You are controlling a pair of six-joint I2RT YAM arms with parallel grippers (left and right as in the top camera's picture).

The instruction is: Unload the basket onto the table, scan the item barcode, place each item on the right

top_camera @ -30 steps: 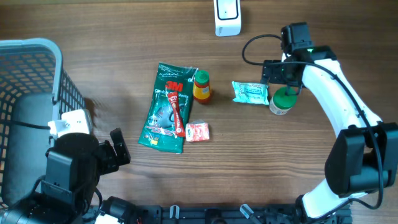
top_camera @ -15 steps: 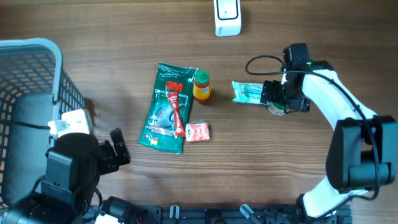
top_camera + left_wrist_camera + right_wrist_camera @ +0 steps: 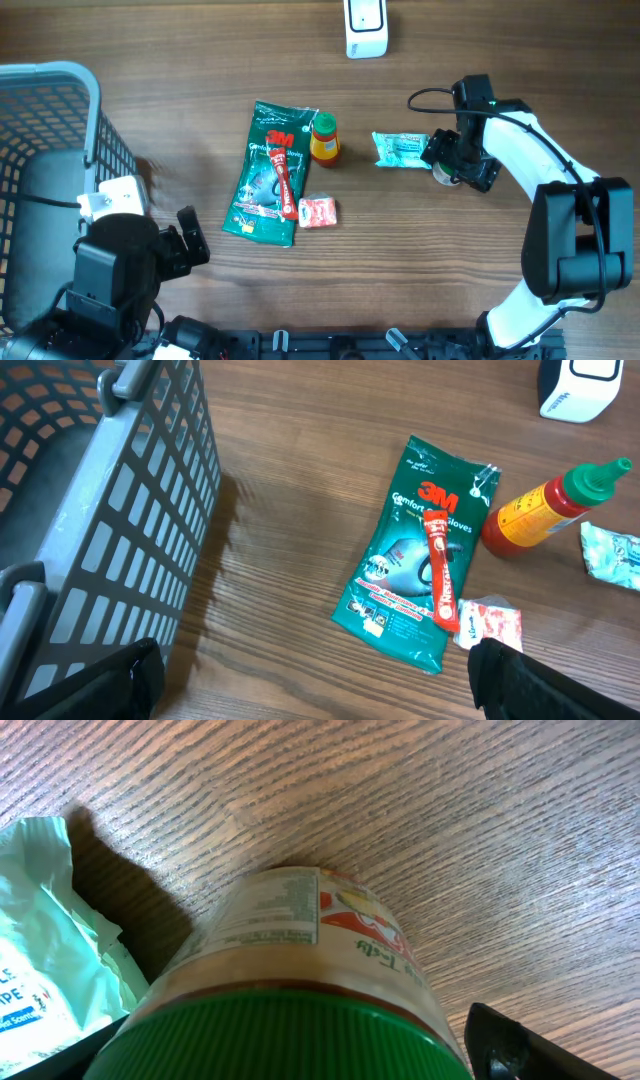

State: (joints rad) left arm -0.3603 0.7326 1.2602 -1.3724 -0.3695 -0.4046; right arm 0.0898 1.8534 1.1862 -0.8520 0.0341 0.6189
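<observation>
I've got the right pincer (image 3: 457,163) spread wide, straddling the green-lidded round jar with a printed label (image 3: 300,940). Can't tell if the fingers touch it. The jar stands on the wooden worktop (image 3: 180,60), just beside a pale teal packet (image 3: 402,148). Left pincer (image 3: 320,685) is wide apart.

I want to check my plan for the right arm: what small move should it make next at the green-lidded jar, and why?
Probably close the right gripper on the jar. The gripper sits low over it, the jar's green lid shows at the bottom of the wrist view, and the jaws look open. The teal packet lies close beside, so close gently.
</observation>
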